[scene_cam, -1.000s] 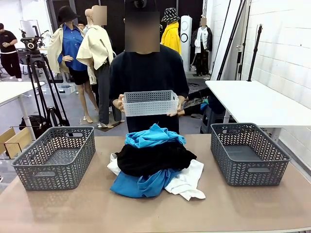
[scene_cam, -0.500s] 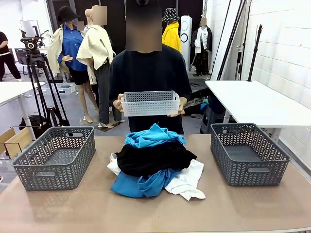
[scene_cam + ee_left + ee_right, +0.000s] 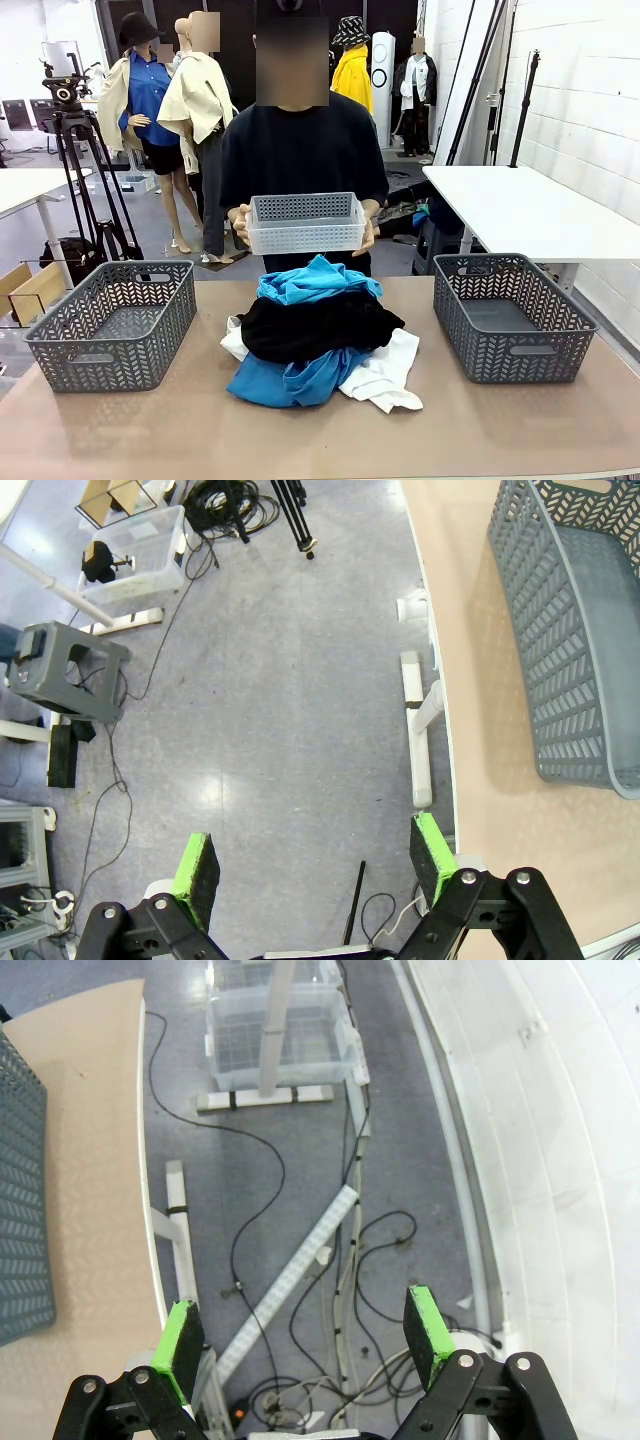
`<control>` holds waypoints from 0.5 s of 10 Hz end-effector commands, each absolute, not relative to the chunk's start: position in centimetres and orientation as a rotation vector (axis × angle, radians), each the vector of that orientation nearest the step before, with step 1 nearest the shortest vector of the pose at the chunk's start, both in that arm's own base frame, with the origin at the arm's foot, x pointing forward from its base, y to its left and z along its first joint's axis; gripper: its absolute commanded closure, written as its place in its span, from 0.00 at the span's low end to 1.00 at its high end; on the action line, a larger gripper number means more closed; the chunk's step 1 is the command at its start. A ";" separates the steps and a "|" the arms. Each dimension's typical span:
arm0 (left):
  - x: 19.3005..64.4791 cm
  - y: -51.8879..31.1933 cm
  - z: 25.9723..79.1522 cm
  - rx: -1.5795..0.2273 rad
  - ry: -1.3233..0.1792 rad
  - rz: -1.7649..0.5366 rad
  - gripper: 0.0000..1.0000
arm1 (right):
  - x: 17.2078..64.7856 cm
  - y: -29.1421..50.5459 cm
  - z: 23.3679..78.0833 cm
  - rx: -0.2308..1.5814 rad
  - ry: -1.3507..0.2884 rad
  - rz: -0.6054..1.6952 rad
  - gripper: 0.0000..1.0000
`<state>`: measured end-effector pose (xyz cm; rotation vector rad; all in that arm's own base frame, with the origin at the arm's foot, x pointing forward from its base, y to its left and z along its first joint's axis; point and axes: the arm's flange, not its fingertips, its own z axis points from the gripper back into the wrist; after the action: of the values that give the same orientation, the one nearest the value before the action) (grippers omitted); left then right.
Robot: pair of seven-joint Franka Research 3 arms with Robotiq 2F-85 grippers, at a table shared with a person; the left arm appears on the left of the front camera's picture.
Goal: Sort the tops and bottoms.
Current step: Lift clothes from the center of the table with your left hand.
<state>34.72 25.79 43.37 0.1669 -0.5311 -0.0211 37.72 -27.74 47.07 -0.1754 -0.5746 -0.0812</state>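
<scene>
A heap of clothes lies at the middle of the table in the front view. The tops are a turquoise one [image 3: 318,277] at the back, a blue one [image 3: 290,381] at the front and a white one [image 3: 385,374] at the right front. The black bottoms [image 3: 315,325] lie across the heap's middle. My left gripper [image 3: 315,871] hangs open over the floor beside the table's edge, with nothing between its fingers. My right gripper [image 3: 305,1336] is open too, over floor and cables off the table's side.
A grey mesh basket [image 3: 112,325] stands at the table's left and another [image 3: 512,315] at its right. The person behind the table holds a small white basket [image 3: 306,222] in both hands above the heap. A white table [image 3: 520,210] stands at the right.
The person has lowered the small white basket a little and tipped its opening towards me. The clothes and both arms have not moved.
</scene>
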 end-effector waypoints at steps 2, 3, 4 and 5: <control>34.6 26.0 43.2 0.174 -0.523 -0.022 0.00 | 37.8 -28.0 46.9 -0.172 -0.572 -0.085 0.00; 34.6 26.0 43.2 0.174 -0.523 -0.022 0.00 | 37.8 -28.0 46.9 -0.172 -0.572 -0.085 0.00; 34.6 26.0 43.2 0.174 -0.523 -0.022 0.00 | 37.8 -28.0 46.9 -0.172 -0.572 -0.085 0.00; 34.6 26.0 43.2 0.174 -0.523 -0.022 0.00 | 37.8 -28.0 46.9 -0.172 -0.572 -0.085 0.00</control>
<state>34.72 25.79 43.37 0.1669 -0.5311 -0.0211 37.72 -27.74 47.08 -0.1755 -0.5746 -0.0812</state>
